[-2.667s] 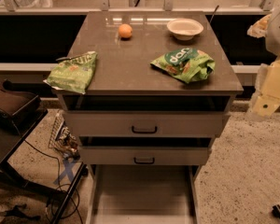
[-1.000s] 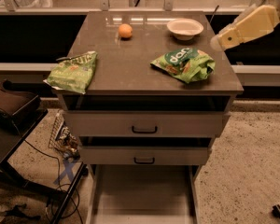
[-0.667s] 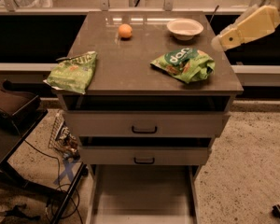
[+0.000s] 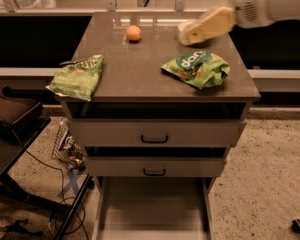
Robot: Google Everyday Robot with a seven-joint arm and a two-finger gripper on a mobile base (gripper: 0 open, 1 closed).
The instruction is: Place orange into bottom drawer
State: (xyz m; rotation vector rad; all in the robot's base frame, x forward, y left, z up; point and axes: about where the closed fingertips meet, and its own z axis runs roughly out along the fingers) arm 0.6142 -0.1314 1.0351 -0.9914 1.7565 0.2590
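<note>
The orange (image 4: 134, 32) sits on the grey cabinet top (image 4: 140, 69), at the back, left of centre. The bottom drawer (image 4: 152, 209) is pulled out below the two drawer fronts with black handles; its pale floor shows. My arm reaches in from the upper right, and the gripper (image 4: 189, 35) hangs over the back right of the top, to the right of the orange and apart from it. It covers most of the white bowl (image 4: 185, 25).
Two green chip bags lie on the top, one at the left edge (image 4: 79, 76) and one at the right (image 4: 197, 68). A dark chair (image 4: 15, 129) and a wire basket (image 4: 65, 146) stand left of the cabinet. A counter rail (image 4: 140, 4) runs behind.
My arm has swung left from the cabinet's right side to over the back of the top. It now covers the white bowl. The orange and bags have not moved.
</note>
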